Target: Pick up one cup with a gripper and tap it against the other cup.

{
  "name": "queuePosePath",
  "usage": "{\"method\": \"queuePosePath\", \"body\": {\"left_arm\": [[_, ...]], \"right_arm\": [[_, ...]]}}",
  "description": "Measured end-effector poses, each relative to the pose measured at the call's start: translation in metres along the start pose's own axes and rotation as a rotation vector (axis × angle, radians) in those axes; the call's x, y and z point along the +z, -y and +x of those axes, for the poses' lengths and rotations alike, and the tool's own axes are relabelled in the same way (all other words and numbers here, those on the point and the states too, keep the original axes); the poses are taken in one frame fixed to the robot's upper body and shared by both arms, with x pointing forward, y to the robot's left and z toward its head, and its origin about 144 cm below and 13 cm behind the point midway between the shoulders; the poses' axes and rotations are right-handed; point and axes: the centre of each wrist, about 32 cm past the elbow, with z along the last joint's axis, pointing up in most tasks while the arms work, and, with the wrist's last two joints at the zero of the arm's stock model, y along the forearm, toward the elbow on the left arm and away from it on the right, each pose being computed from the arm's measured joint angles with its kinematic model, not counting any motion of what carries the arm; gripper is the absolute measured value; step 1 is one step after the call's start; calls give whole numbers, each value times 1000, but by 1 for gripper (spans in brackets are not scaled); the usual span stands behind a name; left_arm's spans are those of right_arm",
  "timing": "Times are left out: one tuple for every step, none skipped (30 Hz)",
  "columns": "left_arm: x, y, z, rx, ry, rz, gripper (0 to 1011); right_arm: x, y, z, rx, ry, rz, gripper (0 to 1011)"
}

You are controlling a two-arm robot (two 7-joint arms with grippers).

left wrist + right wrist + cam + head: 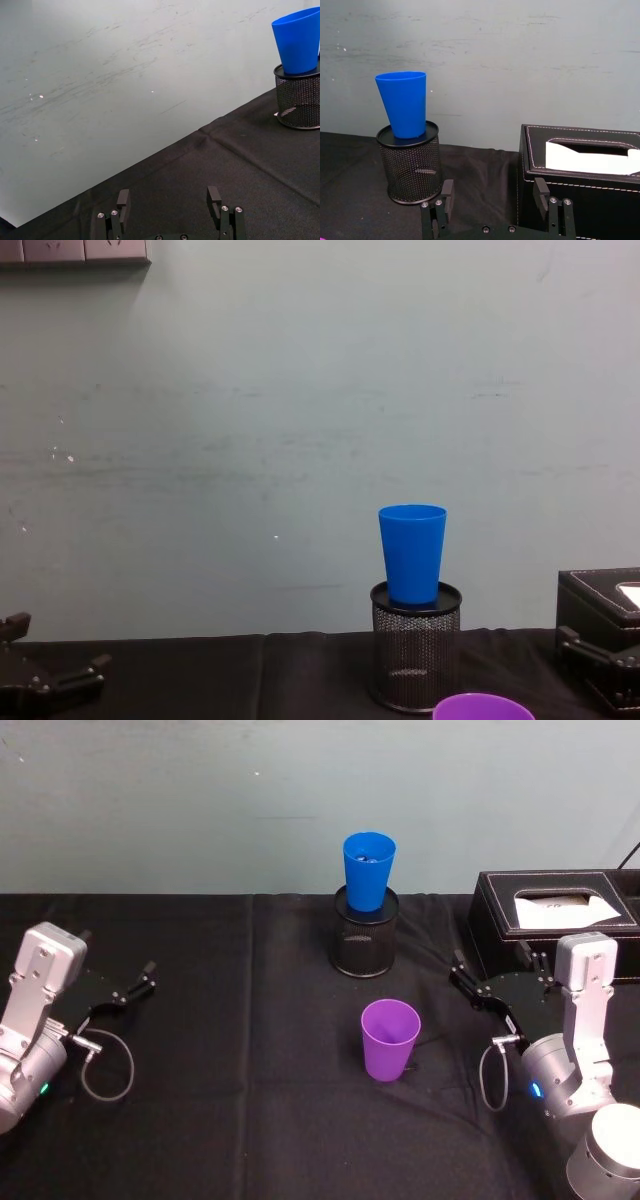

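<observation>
With both our left hand (125, 990) and right hand (495, 982) spread and empty, we risk knocking the blue cup (368, 870) off its mesh holder (365, 945) if we tap the purple cup (388, 1038) too hard.

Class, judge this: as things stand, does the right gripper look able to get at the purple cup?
Probably yes. The purple cup stands upright alone on the black cloth, and the right gripper sits open beside it with bare cloth between. The tissue box lies behind the gripper, not in its path.

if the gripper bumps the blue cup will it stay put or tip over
Likely tips easily: the blue cup sits raised on the flat top of the mesh holder, and in the right wrist view it leans to one side. It looks like thin plastic, so probably light. Its base may slide off the top.
</observation>
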Motion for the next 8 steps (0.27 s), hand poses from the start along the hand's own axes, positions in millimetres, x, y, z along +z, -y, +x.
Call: {"method": "queuePosePath", "body": {"left_arm": [[0, 0, 0, 0, 0, 0, 1000], [0, 0, 0, 0, 0, 0, 1000], [0, 0, 0, 0, 0, 0, 1000], [0, 0, 0, 0, 0, 0, 1000], [0, 0, 0, 0, 0, 0, 1000], [0, 0, 0, 0, 0, 0, 1000], [0, 0, 0, 0, 0, 0, 1000], [0, 0, 0, 0, 0, 0, 1000]], "right_arm": [[0, 0, 0, 0, 0, 0, 1003], [0, 0, 0, 0, 0, 0, 1002], [0, 0, 0, 0, 0, 0, 1003], [0, 0, 0, 0, 0, 0, 1003], [0, 0, 0, 0, 0, 0, 1003], [0, 0, 0, 0, 0, 0, 1003], [0, 0, 0, 0, 0, 0, 1003], [0, 0, 0, 0, 0, 0, 1003]]}}
